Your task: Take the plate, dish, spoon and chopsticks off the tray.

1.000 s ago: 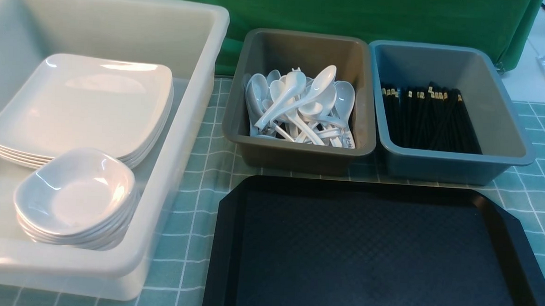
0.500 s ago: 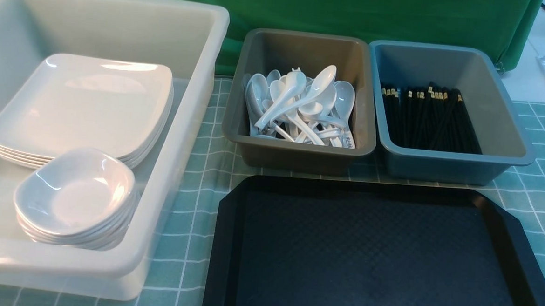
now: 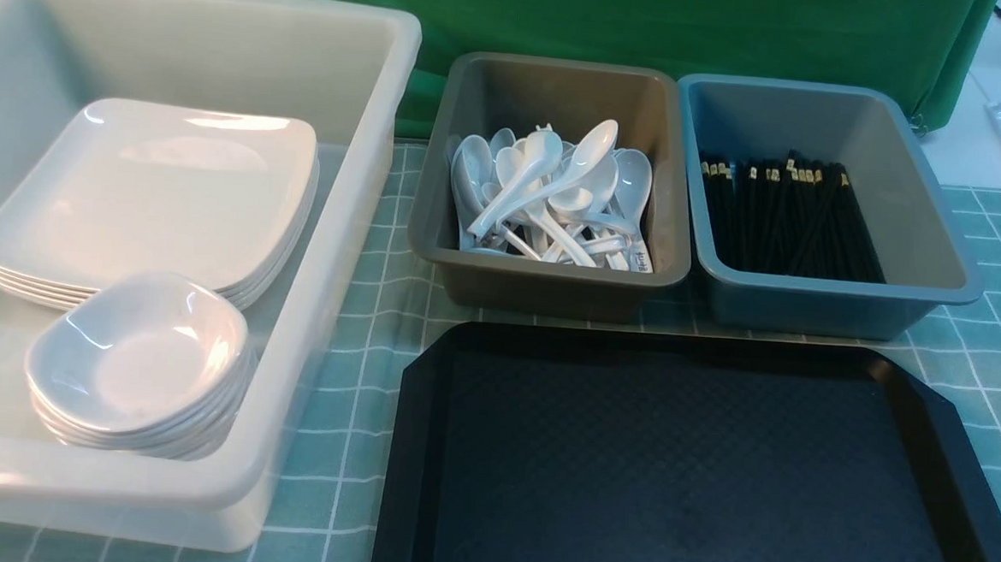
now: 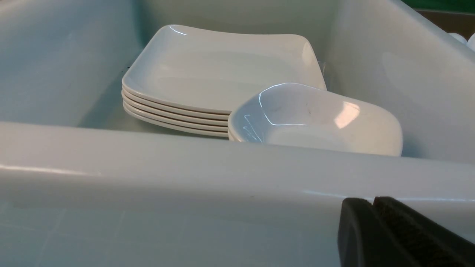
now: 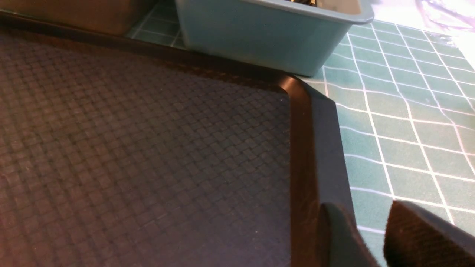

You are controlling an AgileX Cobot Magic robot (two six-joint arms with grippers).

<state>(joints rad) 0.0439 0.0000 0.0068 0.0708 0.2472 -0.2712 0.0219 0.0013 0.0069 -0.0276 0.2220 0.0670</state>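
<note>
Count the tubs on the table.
3: a large white tub on the left holding plates and bowls, a grey tub of spoons behind the tray, and a blue tub of chopsticks beside it.

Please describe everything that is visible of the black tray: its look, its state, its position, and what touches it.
The tray is a large black rectangle with cut-off corners and a raised, smooth rim; it looks like plastic. Its floor has a fine diamond texture. It lies flat on the green checked cloth, in front of the brown tub and the blue tub. Nothing lies on the part that is visible. Its near edge is out of view. In the right wrist view the right gripper is near its rim, fingers slightly apart.
</note>
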